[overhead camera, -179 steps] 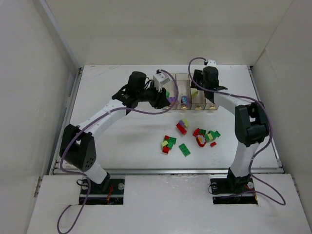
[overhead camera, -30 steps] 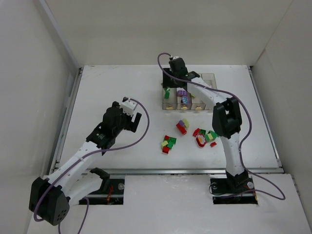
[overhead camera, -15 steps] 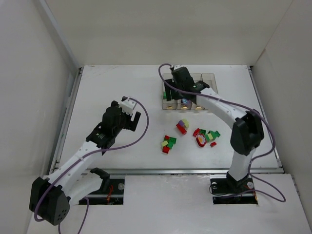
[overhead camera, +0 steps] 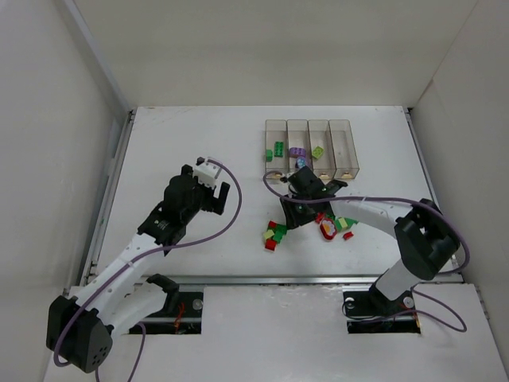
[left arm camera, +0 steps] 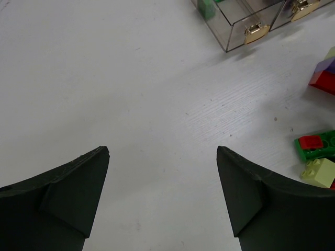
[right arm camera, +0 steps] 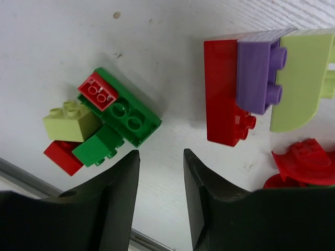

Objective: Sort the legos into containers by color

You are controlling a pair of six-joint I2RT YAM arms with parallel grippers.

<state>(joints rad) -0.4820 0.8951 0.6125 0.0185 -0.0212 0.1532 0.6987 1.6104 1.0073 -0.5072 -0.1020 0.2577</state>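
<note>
Four clear containers point(overhead camera: 312, 147) stand in a row at the back; one holds a green lego point(overhead camera: 276, 150), one a purple lego point(overhead camera: 297, 151), one a pale yellow-green lego point(overhead camera: 317, 151). Loose legos lie mid-table. My right gripper point(right arm camera: 160, 154) hovers low over them, open with a narrow gap and nothing between the fingers. To its left lies a green, red and yellow-green cluster point(right arm camera: 123, 112), to its right a red brick point(right arm camera: 222, 99) joined to purple point(right arm camera: 259, 70) and yellow-green pieces. My left gripper point(left arm camera: 162, 151) is wide open over bare table, left of the pile.
Red curved pieces point(right arm camera: 301, 167) lie at the right of the pile. In the left wrist view the nearest bin point(left arm camera: 238, 18) shows its brass mark point(left arm camera: 256, 32). White walls enclose the table, and its near edge runs just below the pile point(overhead camera: 274, 235).
My right arm has swung back from above the containers down to the loose pile, and its jaws have narrowed. The left arm has moved away from the containers, out over bare table.
</note>
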